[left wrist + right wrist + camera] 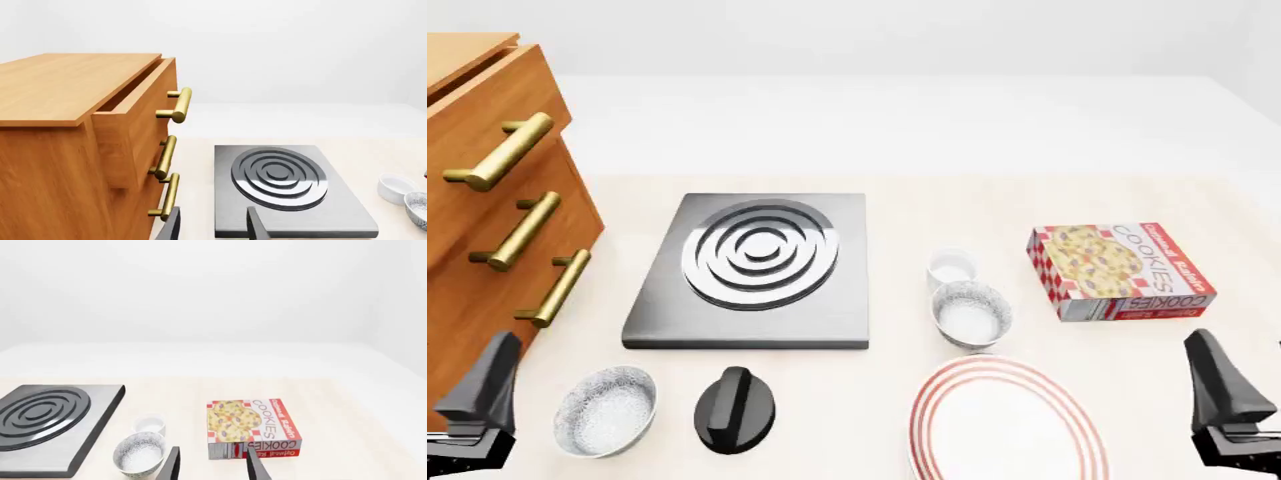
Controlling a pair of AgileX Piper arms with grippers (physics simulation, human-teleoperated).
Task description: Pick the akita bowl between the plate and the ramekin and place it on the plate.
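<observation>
Speckled akita bowl (pixel 970 312), well apart from right gripper (pixel 212 465), seemingly open

ramekin (pixel 952 267) just behind akita bowl (pixel 970 312), plate (pixel 1008 420) in front

The pale wooden desk (pixel 961 205) carries a wooden drawer cabinet with brass handles (pixel 481 200) at its left edge and a flat grey stove plate with a ringed burner (pixel 754 270) beside it. Right of the burner stand the tiny plain white ramekin (pixel 952 268), the speckled grey-patterned akita bowl (pixel 970 312) and the red-ringed white plate (pixel 1005 420) in a line toward the near edge, with a red cookie box (pixel 1120 270) farther right. Near the front left lie an identical second speckled bowl (pixel 605 410) and a black knob (pixel 735 408).
</observation>
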